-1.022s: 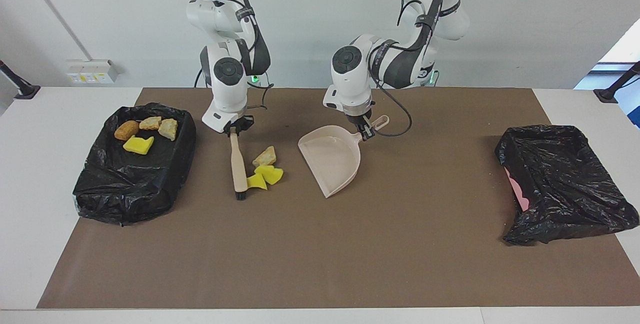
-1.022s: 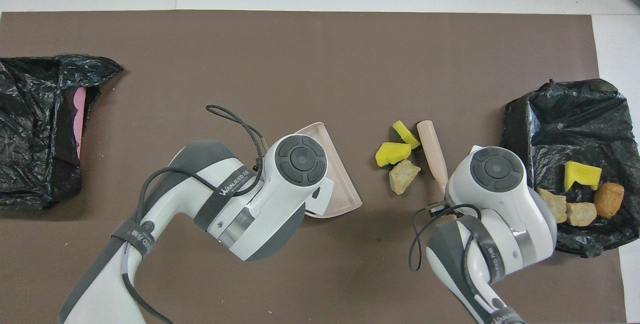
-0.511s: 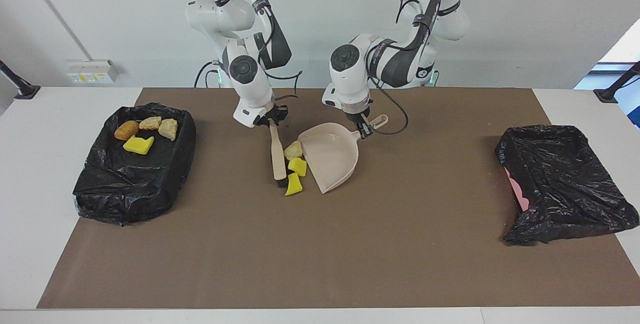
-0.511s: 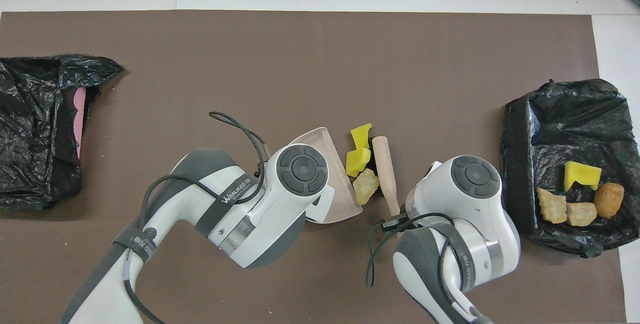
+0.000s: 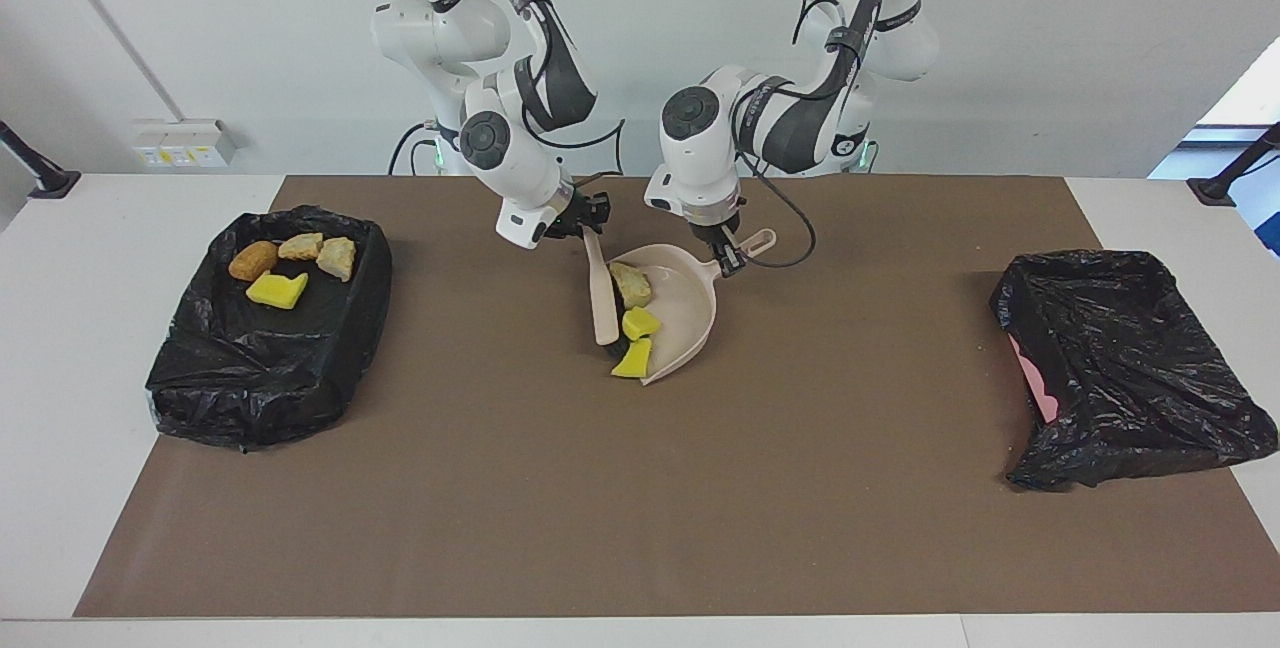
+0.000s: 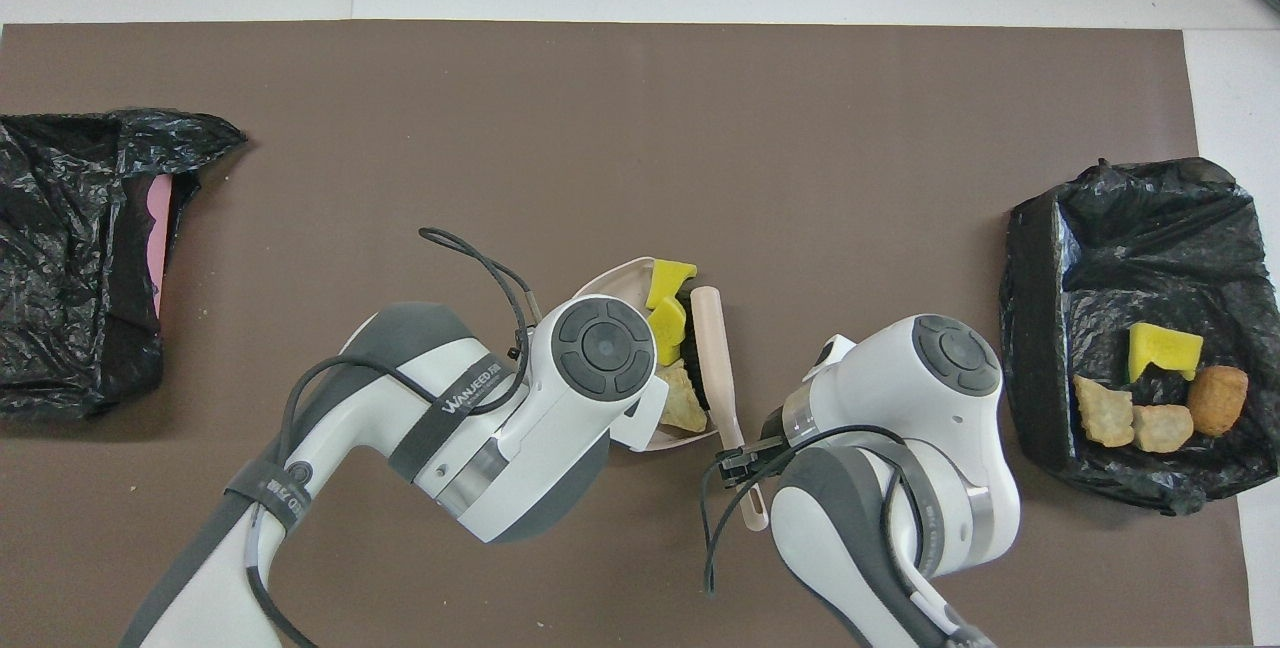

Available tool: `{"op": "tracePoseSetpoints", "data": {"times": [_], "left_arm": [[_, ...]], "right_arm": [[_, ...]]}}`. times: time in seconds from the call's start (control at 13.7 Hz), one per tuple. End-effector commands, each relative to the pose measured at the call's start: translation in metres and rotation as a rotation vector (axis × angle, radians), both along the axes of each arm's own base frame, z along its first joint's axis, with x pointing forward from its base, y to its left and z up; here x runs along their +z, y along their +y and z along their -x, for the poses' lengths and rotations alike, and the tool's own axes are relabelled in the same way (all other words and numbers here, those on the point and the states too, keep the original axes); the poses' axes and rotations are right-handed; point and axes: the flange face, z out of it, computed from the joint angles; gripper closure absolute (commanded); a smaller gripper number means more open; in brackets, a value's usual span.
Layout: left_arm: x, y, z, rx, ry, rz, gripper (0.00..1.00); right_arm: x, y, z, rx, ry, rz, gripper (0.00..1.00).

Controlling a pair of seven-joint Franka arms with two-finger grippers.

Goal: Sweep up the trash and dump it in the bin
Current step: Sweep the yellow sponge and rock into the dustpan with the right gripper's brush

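Observation:
My right gripper (image 5: 592,221) is shut on the handle of the beige brush (image 5: 601,294), whose bristles rest at the mouth of the beige dustpan (image 5: 690,303). My left gripper (image 5: 733,263) is shut on the dustpan's handle and holds the pan on the mat. Three trash scraps lie in the pan: a beige foam chunk (image 5: 630,283), a yellow sponge piece (image 5: 641,323) and another yellow piece (image 5: 632,361) at its lip. In the overhead view the brush (image 6: 716,363) lies beside the yellow pieces (image 6: 668,280). The left gripper is hidden under its wrist there.
A black-bagged bin (image 5: 260,378) at the right arm's end holds an orange-brown lump (image 5: 252,260), two beige chunks (image 5: 300,246) and a yellow sponge (image 5: 277,290). A second black bag (image 5: 1130,368) with something pink inside lies at the left arm's end.
My right gripper has swept the brush toward the dustpan and pushed the three scraps into it. The dustpan has stayed almost in place in the left gripper.

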Motion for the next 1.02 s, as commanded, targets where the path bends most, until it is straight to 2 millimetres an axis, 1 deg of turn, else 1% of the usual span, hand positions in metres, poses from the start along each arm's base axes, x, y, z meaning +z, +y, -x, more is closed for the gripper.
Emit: {"op": "tracePoseSetpoints", "data": {"times": [0.0, 0.15, 0.22, 0.29, 0.44, 0.58, 0.66, 0.73, 0.8, 0.88, 0.95], "left_arm": [[0.001, 0.002, 0.006, -0.021, -0.028, 0.015, 1.0], [-0.001, 0.003, 0.006, -0.021, -0.029, 0.016, 1.0], [0.0, 0.003, 0.006, -0.021, -0.032, 0.02, 1.0], [-0.002, 0.003, 0.007, -0.023, -0.033, 0.021, 1.0], [-0.003, 0.004, 0.007, -0.024, -0.033, 0.021, 1.0], [-0.003, 0.003, 0.007, -0.024, -0.034, 0.022, 1.0], [-0.003, 0.003, 0.007, -0.024, -0.034, 0.022, 1.0], [-0.003, 0.003, 0.007, -0.024, -0.034, 0.022, 1.0], [-0.003, 0.004, 0.007, -0.024, -0.033, 0.022, 1.0], [-0.003, 0.004, 0.007, -0.024, -0.033, 0.022, 1.0], [-0.003, 0.004, 0.007, -0.024, -0.033, 0.022, 1.0]], "right_arm": [[0.035, -0.004, -0.007, 0.011, -0.001, -0.082, 1.0], [0.057, -0.021, -0.013, 0.025, -0.011, -0.056, 1.0], [0.066, -0.031, -0.02, 0.055, -0.028, -0.009, 1.0], [0.072, -0.039, -0.028, 0.121, -0.063, 0.08, 1.0], [0.07, -0.047, -0.044, 0.231, -0.168, 0.233, 1.0], [0.062, -0.053, -0.067, 0.338, -0.203, 0.304, 1.0], [0.052, -0.052, -0.078, 0.387, -0.211, 0.347, 1.0], [0.04, -0.05, -0.086, 0.406, -0.215, 0.354, 1.0], [0.024, -0.044, -0.087, 0.412, -0.213, 0.341, 1.0], [0.013, -0.03, -0.082, 0.433, -0.215, 0.332, 1.0], [0.008, -0.022, -0.078, 0.441, -0.203, 0.322, 1.0]]}}
